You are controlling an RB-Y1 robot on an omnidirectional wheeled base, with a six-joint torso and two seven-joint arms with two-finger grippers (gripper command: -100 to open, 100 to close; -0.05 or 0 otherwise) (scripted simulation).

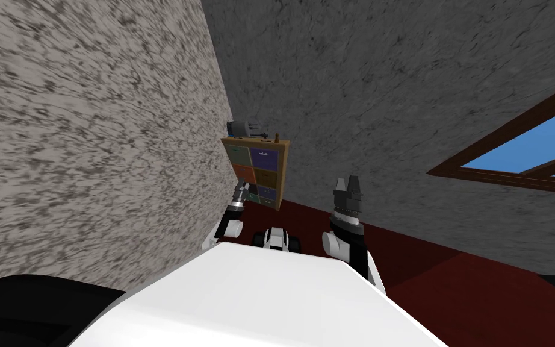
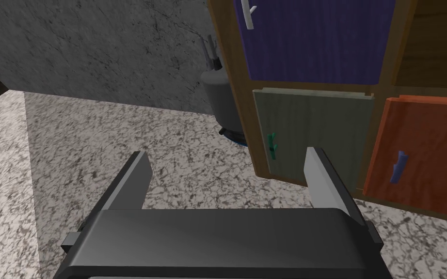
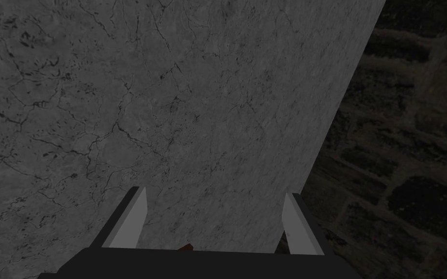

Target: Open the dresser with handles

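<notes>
Speckled wall (image 2: pixel 120 160) beside wood-framed dresser (image 2: pixel 314 131)

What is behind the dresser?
A grey rounded container with thin sticks rising from its top, close to the wall. The dresser covers one side of it, so its full shape cannot be seen.

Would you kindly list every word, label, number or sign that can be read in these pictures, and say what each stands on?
There are none: no text can be read.
The dresser bears no writing; its purple front, grey-green front and orange front are plain.
</notes>
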